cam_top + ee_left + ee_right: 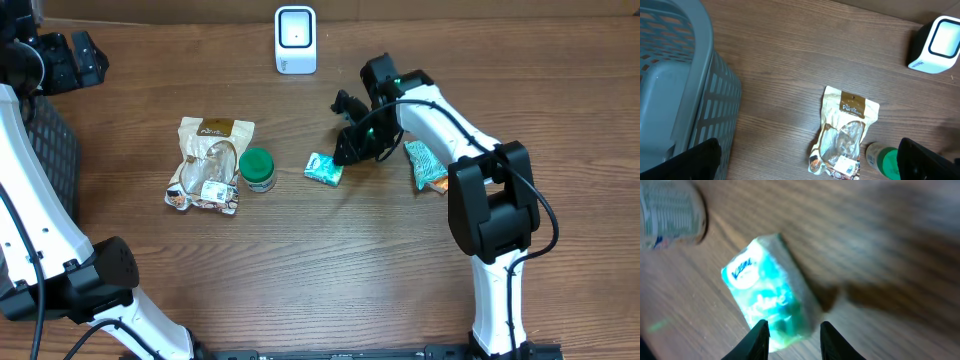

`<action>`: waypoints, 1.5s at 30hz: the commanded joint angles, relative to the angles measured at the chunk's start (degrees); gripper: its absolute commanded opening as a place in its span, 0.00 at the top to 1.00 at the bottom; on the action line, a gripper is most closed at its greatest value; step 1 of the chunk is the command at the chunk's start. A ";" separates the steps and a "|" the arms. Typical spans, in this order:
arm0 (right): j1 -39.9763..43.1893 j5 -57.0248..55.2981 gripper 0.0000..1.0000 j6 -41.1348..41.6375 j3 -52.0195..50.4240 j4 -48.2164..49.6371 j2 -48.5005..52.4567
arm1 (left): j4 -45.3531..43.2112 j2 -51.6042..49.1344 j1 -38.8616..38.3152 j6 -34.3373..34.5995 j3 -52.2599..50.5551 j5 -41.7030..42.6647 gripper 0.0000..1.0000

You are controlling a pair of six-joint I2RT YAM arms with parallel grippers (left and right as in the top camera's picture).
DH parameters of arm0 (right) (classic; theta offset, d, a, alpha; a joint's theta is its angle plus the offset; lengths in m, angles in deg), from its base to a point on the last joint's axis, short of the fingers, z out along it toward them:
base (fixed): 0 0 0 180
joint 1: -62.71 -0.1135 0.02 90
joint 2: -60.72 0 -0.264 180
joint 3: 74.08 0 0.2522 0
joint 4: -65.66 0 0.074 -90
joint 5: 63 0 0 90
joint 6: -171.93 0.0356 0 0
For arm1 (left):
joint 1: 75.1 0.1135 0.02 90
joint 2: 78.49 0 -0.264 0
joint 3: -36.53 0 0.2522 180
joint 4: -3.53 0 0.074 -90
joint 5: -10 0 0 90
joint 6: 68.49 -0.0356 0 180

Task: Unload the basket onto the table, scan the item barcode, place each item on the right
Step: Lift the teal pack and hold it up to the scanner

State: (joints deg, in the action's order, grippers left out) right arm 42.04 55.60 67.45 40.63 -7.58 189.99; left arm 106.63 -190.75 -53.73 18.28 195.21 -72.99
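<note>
Right wrist view is showing the tissue packet (771, 292) lying flat on the desk (880, 245) just ahead of the right gripper (792, 340). Its near end is reaching in between the two fingers (760, 337), which are standing a little apart. The packet's edge is running under one finger and a sliver of wood is showing before the other; whether either is touching it I cannot tell.

From overhead, the packet is sitting near the middle of the desk, between a green-lidded jar (257, 168) and a second, teal-and-orange packet (427, 165). The right gripper is hanging just beside its far right corner. The scanner (295, 40) is standing well apart at the far edge.

The right wrist view is coming out blurred, so the print on the packet is smearing past reading. The jar's label is being cut off by the top left corner. Overhead, the dark fingers are merging with their own shadow.

In the left wrist view the jar is being cut by the bottom edge and the scanner by the right edge. The left gripper (807, 152) is holding its fingers wide apart at the two bottom corners, over a grey basket (670, 75) and a brown snack bag (842, 132).

The packet is looking soft and oblong, teal fading to white, with a white oval logo near one end and glossy wrapping catching the light
</note>
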 commanded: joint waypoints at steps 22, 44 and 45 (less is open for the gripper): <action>3.74 21.18 0.96 4.00 0.09 -5.90 -4.09 | 0.00 1.01 -0.39 -0.66 1.16 0.04 0.00; 15.23 57.00 0.96 3.56 0.55 -11.37 -12.85 | -0.02 1.01 -0.39 -0.66 1.16 0.04 0.00; 15.23 56.98 0.96 3.56 0.55 -11.37 -13.14 | 0.00 1.01 -0.39 -0.66 1.16 0.04 0.00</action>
State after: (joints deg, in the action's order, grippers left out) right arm 57.32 110.02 71.40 39.87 -18.88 181.21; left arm 106.61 -190.75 -53.73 18.28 195.21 -72.99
